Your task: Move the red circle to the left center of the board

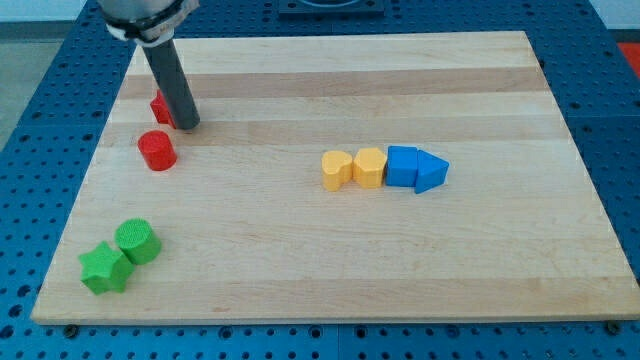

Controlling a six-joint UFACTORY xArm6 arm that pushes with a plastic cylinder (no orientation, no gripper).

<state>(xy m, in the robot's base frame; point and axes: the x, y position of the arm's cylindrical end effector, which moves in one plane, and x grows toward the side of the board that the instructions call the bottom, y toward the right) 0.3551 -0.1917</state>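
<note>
My tip (188, 125) rests on the wooden tabletop (330, 250) in the upper part of the view's left side, at the end of the dark rod that slants down from the arm at the view's top left. There is no pincer on this arm, so nothing is open, closed or gripping; the rod ends bare. The red circle (157, 150) sits at the view's left, just below and slightly left of my tip, near it but apart from it. A second red block (160, 106), partly hidden behind the rod so that its shape cannot be made out, lies just above the red circle and against the rod's left side. Toward the view's bottom left, a green circle (137, 241) and a green star (104, 268) stand touching each other. Right of centre, four blocks form a touching row: a yellow heart (337, 170), a yellow hexagon (369, 167), a blue cube (402, 165) and a blue triangle (431, 172), well apart from my tip and the red blocks.
</note>
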